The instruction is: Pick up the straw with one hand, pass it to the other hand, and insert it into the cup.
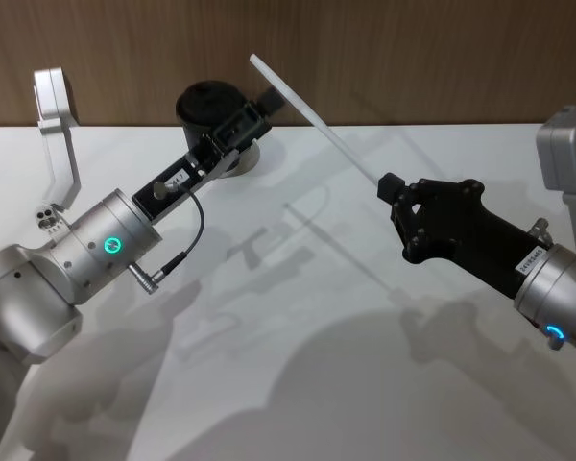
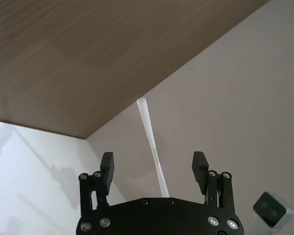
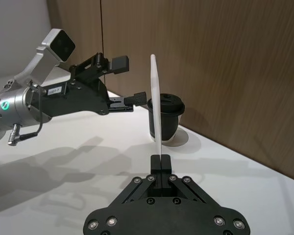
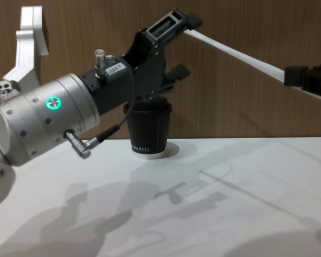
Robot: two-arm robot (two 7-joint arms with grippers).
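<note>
Straw [image 1: 317,120] pinched at lower end by right hand [image 1: 385,184], fingers pressed together on it. Straw held aloft above desk [image 1: 317,336], slanted up toward left hand [image 2: 153,162]. Left hand fingers spread wide; straw's free end seen between them, touched by neither. Cup [image 4: 147,131] stood upright on desk by wooden wall, below left hand.

One straw [image 1: 317,120], one cup [image 1: 206,101], two grippers [image 1: 254,125] [image 1: 386,182].

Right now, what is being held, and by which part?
The right gripper holds the straw by one end; the left gripper is open, holding nothing.
</note>
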